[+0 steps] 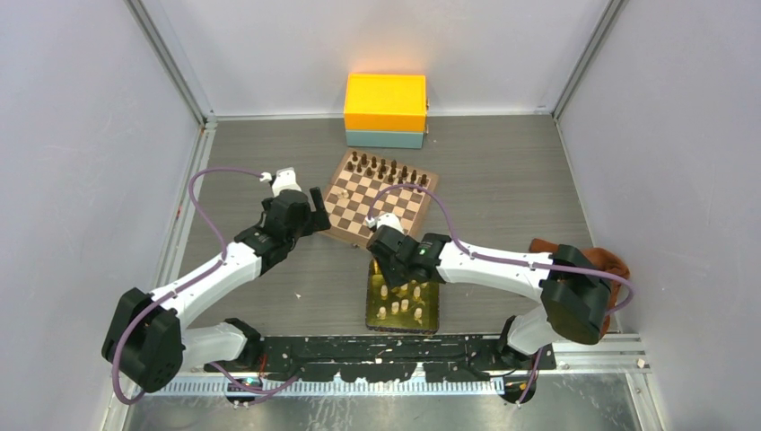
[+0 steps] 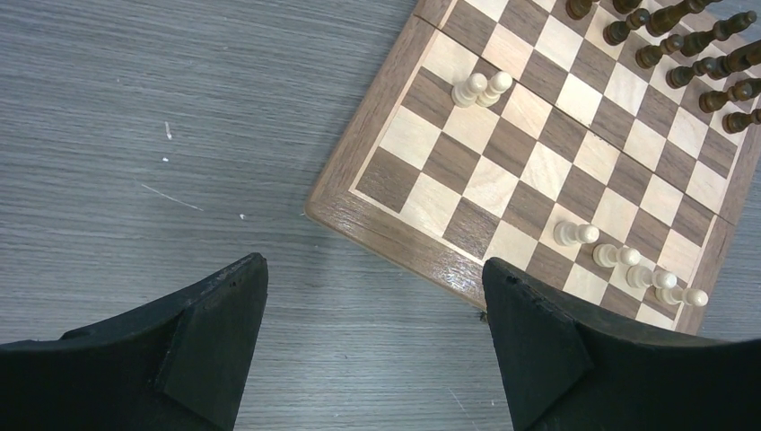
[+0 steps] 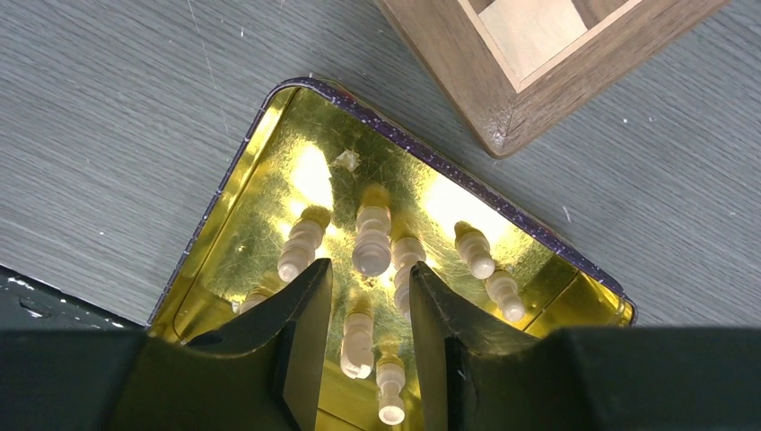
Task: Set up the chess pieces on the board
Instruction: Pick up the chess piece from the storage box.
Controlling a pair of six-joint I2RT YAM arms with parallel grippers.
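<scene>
The board (image 1: 406, 209) lies at mid table, with dark brown pieces along its far side. Several cream chess pieces stand on it: two near the left edge (image 2: 481, 88) and a row of pawns (image 2: 574, 233) at the near side. More cream pieces (image 3: 372, 241) stand in the gold tin tray (image 1: 369, 310) in front of the board. My left gripper (image 1: 317, 208) is wide open and empty (image 2: 375, 265) over bare table, just off the board's near-left edge. My right gripper (image 1: 391, 260) hangs over the tray, its fingers parted (image 3: 370, 267) around several cream pieces, touching none that I can see.
An orange and teal box (image 1: 386, 109) stands behind the board. A brown cloth (image 1: 603, 261) lies at the right by the right arm. The board's corner (image 3: 538, 54) lies close to the tray's rim (image 3: 235, 178). Grey walls enclose the table.
</scene>
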